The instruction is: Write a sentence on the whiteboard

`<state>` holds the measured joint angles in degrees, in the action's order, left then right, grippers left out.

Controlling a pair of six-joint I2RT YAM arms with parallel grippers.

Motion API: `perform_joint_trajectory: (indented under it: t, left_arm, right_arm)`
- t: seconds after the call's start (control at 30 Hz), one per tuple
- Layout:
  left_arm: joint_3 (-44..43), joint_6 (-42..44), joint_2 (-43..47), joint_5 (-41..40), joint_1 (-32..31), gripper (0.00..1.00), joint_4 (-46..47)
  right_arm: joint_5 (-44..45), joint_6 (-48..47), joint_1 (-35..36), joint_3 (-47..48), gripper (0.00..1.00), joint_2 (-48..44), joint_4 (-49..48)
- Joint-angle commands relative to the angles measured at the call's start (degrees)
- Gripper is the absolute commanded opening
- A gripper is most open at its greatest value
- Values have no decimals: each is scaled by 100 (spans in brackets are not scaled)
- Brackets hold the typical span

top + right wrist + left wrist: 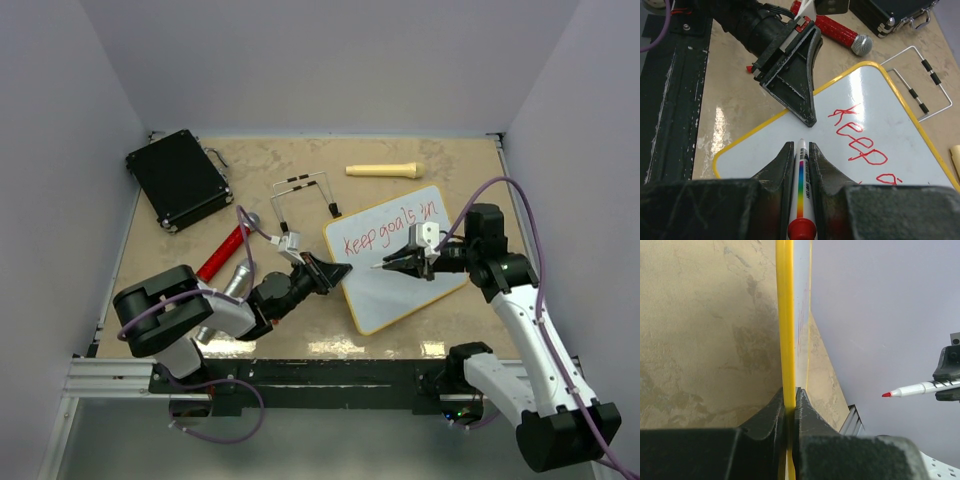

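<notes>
Red sentence (392,228), yellow-framed white whiteboard (400,292)

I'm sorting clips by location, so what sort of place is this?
Probably a robotics lab test cell: a tan tabletop boxed in by plain white panels, a left arm and right arm bolted to a rail at its near edge, and props like a whiteboard, black case and microphone.

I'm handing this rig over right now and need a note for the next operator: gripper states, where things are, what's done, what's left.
Grippers: left gripper shut on the yellow edge of the whiteboard, steadying it. Right gripper shut on the marker, tip lifted off the board, below the writing.
Done: the sentence reads "Keep goals in", red, one line.
Left: finish it on the blank area below.
</notes>
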<state>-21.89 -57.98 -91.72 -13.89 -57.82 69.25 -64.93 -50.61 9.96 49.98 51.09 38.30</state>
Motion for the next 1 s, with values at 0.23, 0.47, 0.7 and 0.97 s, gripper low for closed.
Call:
perform_joint_trajectory:
  t: [0.23,0.47,0.7,0.97]
  left_arm:
    - [-342,375,-118,-254,69,0,238]
    - [-79,260,-171,-255,69,0,589]
    - [246,287,-109,-114,78,0,1046]
    - [545,208,-197,18,69,0,1564]
  right_arm:
    - [-38,-703,173,-102,0,-55,282]
    - [261,-784,173,73,0,155,450]
    - [349,-1179,173,144,0,314,854]
    - [375,-1381,340,153,0,393,1004]
